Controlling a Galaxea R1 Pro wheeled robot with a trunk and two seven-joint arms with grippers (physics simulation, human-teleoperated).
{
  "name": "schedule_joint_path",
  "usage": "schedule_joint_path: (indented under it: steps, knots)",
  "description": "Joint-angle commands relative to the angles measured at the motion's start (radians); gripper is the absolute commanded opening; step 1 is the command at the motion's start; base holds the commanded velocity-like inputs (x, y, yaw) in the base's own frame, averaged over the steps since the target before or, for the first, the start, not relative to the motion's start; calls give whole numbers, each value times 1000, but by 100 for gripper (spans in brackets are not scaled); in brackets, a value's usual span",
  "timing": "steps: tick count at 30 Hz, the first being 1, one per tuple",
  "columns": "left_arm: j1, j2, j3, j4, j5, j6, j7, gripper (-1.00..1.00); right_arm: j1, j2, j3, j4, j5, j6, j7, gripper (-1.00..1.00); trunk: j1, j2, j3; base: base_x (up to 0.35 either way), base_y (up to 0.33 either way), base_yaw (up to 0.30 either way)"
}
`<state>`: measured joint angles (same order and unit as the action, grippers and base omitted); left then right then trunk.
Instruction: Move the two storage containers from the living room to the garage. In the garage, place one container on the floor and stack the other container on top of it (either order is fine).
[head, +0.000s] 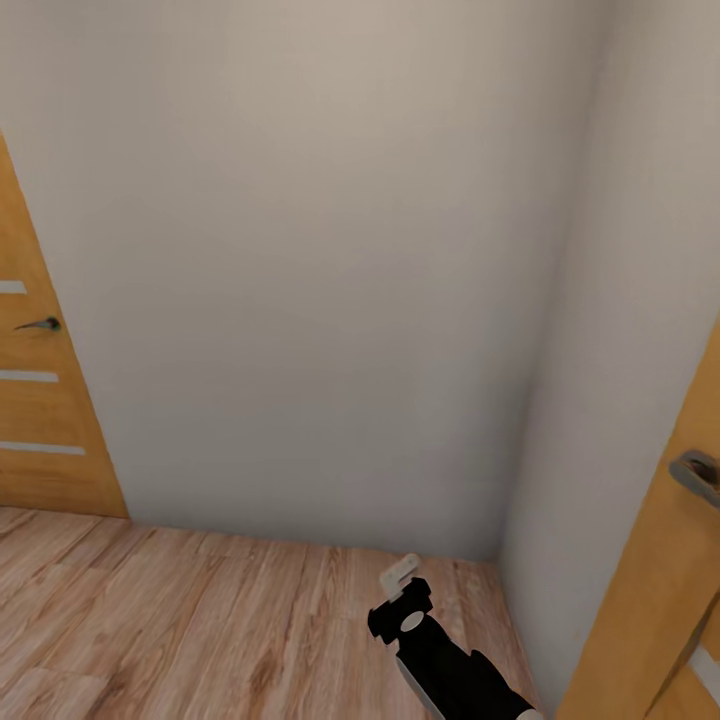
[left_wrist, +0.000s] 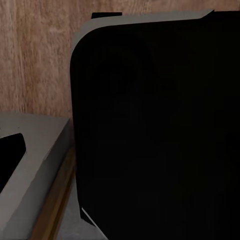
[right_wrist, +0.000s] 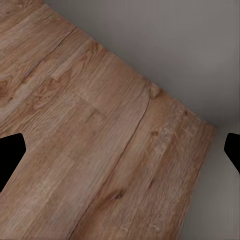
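Corner of pale wall (head: 320, 280) straight ahead in head view, light wood-plank flooring (head: 180, 620) below. Wooden door (head: 35, 400) w/ handle at left, another door (head: 660, 580) at right. Right gripper (head: 405, 590) low near the corner over the planks; right wrist view has its two dark fingertips (right_wrist: 10, 155) wide apart, nothing btwn them. Left wrist view: dark robot body panel (left_wrist: 155, 130), left gripper's state can't tell.

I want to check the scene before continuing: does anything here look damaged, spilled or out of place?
Nothing stands out. The wood-plank floor looks clean and unbroken, the pale wall is unmarked, and both wooden doors stand upright. The right gripper is open and holds nothing.
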<state>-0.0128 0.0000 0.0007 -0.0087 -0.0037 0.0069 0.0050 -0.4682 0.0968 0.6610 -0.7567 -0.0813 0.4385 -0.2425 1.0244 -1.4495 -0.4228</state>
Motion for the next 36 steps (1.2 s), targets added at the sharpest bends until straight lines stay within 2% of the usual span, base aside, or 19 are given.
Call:
schedule_joint_path:
  steps: [1, 8, 12, 15, 25, 27, 32, 36]
  knots:
    - [-1, 0, 0, 0, -1, 1, 0, 100, -1, -1, 5, -1, -9, 4, -9, 100, 1, -1, -1, 324, 0, 0]
    - [0, 0, 0, 0, 0, 1, 0, 100, -1, 0, 5, 2, -9, 5, -8, 100, 1, -1, -1, 324, 0, 0]
    - [0, 0, -1, 0, -1, 1, 1, 100, -1, 2, 8, 56, -9, 5, -8, 100, 1, -1, -1, 240, 0, 0]
    - [0, 0, -2, 0, -6, 1, 0, 100, -1, 4, 8, 119, -9, 4, -7, 100, 1, -1, -1, 62, 0, 0]
    - [1, 0, -4, 0, -10, 1, -1, 100, -1, 3, 4, 168, -18, 3, -6, 100, 1, -1, -3, 5, 0, 15]
    - [0, 0, -4, 0, -8, 1, 0, 100, -1, 2, 4, 177, -39, 3, -6, 100, 1, -1, -5, 0, 0, 130]
    - [1, 0, -4, 0, -5, 1, -2, 100, -1, 0, 3, 188, -153, -10, -7, 100, 1, -1, -11, 0, 0, 180]
    - [1, 0, -3, 0, -5, 1, -2, 100, -1, 0, 3, 191, -180, -21, -7, 100, 1, -1, -15, 26, 0, 200]
